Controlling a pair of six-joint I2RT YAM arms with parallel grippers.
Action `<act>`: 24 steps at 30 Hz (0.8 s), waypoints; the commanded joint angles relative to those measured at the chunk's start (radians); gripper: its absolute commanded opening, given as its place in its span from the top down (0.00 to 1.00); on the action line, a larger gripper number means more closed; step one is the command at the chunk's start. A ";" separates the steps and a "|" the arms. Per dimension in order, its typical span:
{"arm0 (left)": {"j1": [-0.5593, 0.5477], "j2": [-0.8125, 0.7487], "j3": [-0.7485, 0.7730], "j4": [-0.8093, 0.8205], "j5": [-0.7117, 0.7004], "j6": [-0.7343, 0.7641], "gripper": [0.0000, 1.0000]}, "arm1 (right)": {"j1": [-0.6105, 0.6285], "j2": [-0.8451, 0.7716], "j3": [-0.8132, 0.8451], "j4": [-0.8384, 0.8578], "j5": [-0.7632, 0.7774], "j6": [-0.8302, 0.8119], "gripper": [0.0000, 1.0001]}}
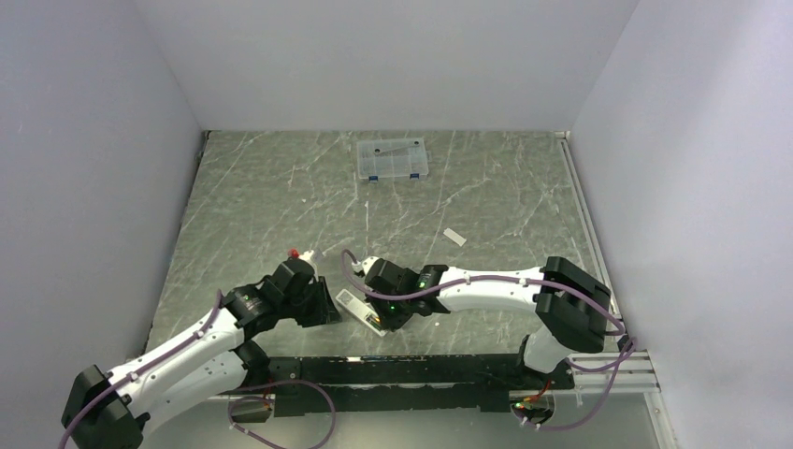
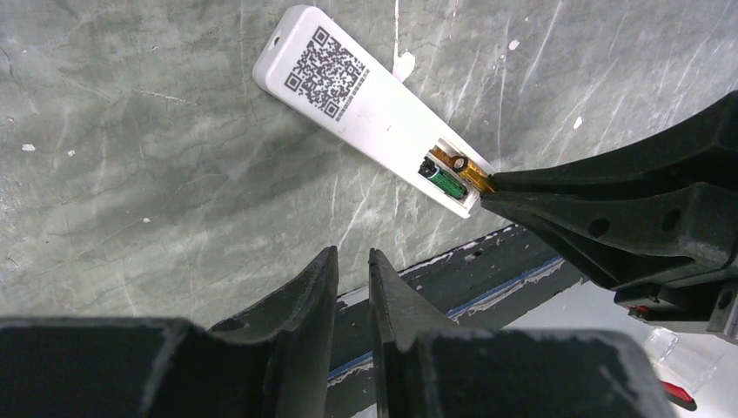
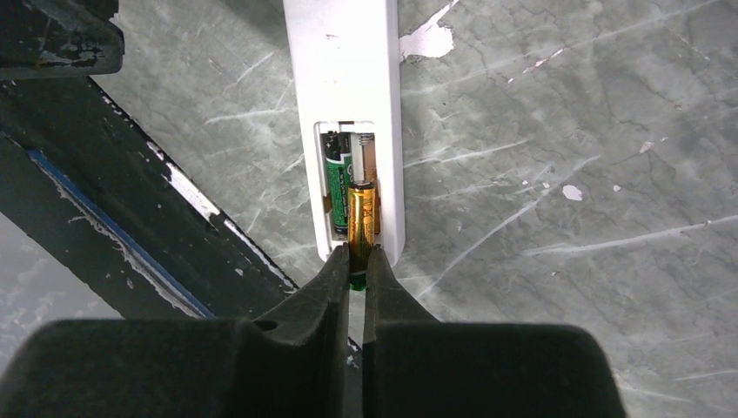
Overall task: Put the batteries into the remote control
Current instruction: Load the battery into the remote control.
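Note:
The white remote control (image 2: 365, 91) lies back side up near the table's front edge, with a QR label and its battery compartment open; it also shows in the top view (image 1: 358, 310) and the right wrist view (image 3: 346, 70). One dark green battery (image 3: 335, 174) lies seated in the compartment. My right gripper (image 3: 357, 261) is shut on a copper-orange battery (image 3: 362, 218), whose front end pokes into the compartment's free slot. My left gripper (image 2: 352, 261) hangs just left of the remote, nearly shut and empty.
A clear compartment box with blue latches (image 1: 393, 159) stands at the back. A small flat white cover piece (image 1: 454, 237) lies right of centre. A small red and white thing (image 1: 299, 253) lies behind the left wrist. The dark front rail (image 2: 487, 261) runs beside the remote.

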 commanded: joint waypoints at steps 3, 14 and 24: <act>0.000 -0.020 0.008 -0.001 -0.016 0.010 0.74 | 0.006 0.008 0.009 -0.004 0.033 0.020 0.90; 0.001 -0.024 0.002 0.003 -0.014 0.008 0.74 | 0.007 0.014 0.032 -0.001 0.030 0.020 0.87; 0.000 -0.024 -0.007 0.012 -0.009 0.005 0.75 | 0.007 0.016 0.061 -0.005 0.045 0.015 0.79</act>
